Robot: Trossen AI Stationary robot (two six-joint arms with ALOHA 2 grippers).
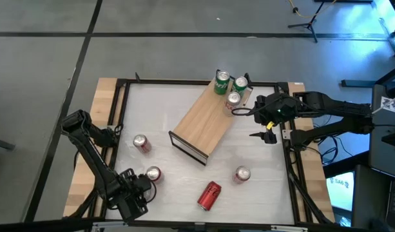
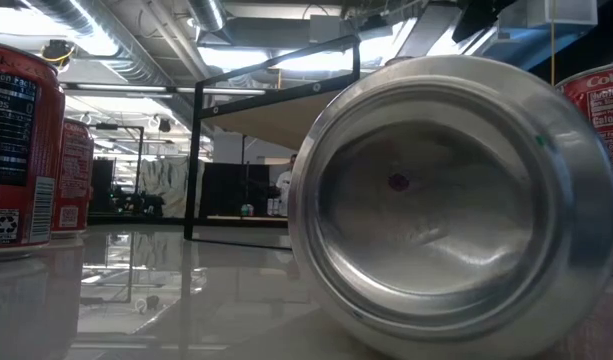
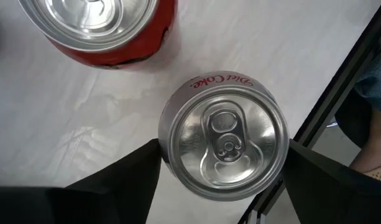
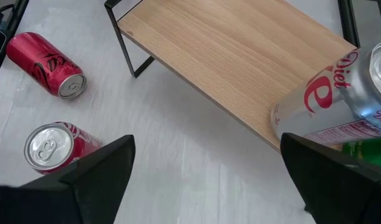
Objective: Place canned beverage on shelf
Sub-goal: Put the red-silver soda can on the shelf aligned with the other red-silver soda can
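The shelf, a light-wood board on a dark frame, stands slantwise mid-table; it also shows in the right wrist view. Two green cans and a silver Diet Coke can stand upright on its far end. My right gripper is open and empty just right of that end, with nothing between its fingers. My left gripper is at the near left corner, part open at the top of another silver Diet Coke can, which the gripper hides in the high view. My left gripper has the Diet Coke can's round wall between its two fingers, one finger at each side, just below the top rim. The fingers come from above, pointing down. The can is upright; its base is hidden.
A red can stands right beside my left gripper, another farther back. A red can lies on its side near the front edge, and another can stands to its right. The dark table frame rail runs close by the can at my left gripper.
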